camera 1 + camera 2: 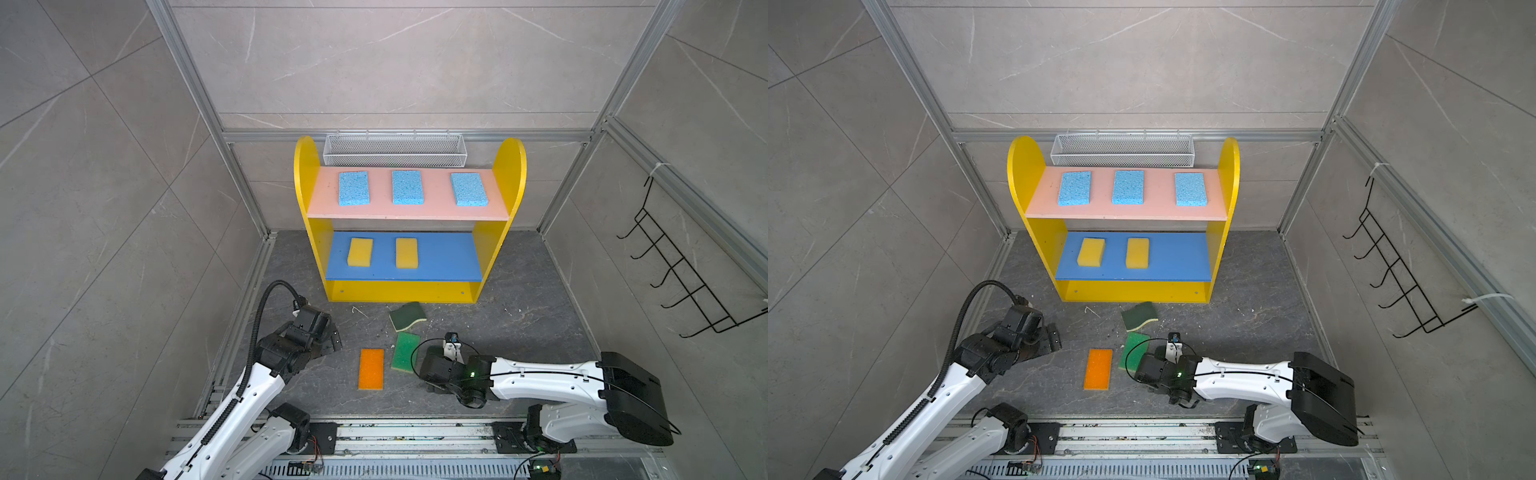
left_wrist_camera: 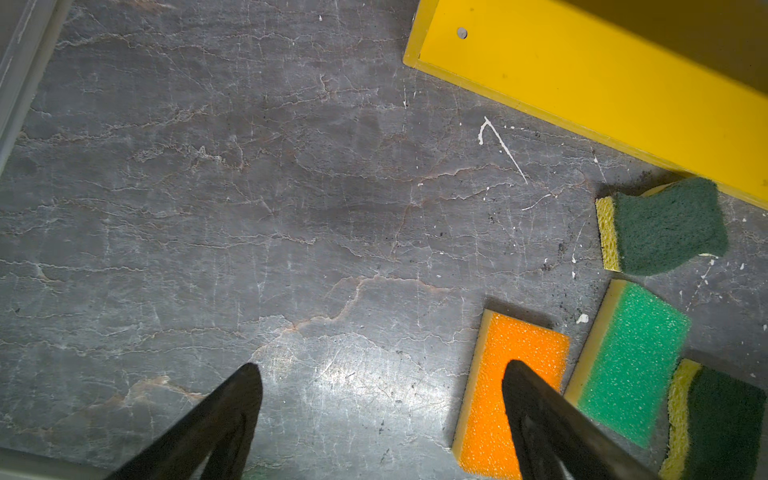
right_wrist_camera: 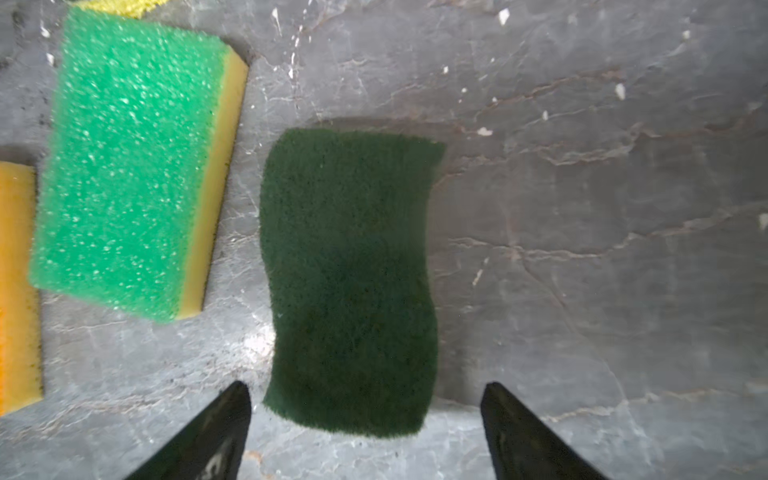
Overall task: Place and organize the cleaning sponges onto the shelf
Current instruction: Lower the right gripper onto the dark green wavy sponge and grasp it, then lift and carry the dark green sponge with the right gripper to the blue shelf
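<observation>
We see our left arm (image 1: 253, 386) rising from the near rail (image 1: 415, 432) and leaning forward. Its wrist is bent down, so the left pincer (image 2: 380, 374) points at bare counter (image 2: 208, 208) to the left of the orange sponge (image 1: 371, 369). Its jaws stand wide apart and hold nothing; in the left wrist view one finger merely overlaps the orange sponge.

Our right arm (image 1: 540, 374) lies low, its forearm stretched almost level toward the middle and its wrist turned downward. The right pincer (image 3: 366, 386) is hidden under that wrist in both top views. The right wrist view shows it released, jaws spread to either side of a dark green sponge (image 3: 349, 282) lying flat on the counter, with neither finger clearly touching it.

The bright green sponge (image 1: 406, 352) lies just beside that one, between it and the orange sponge. A second dark green sponge (image 1: 407, 316) rests at the foot of the shelf (image 1: 306, 174); we cannot tell whether it touches the yellow base.

Three light blue sponges (image 1: 353, 188) (image 1: 407, 187) (image 1: 468, 189) sit spaced along the pink upper board (image 1: 415, 212). Two yellow sponges (image 1: 360, 252) (image 1: 406, 253) lie on the left half of the blue middle board (image 1: 449, 257).
</observation>
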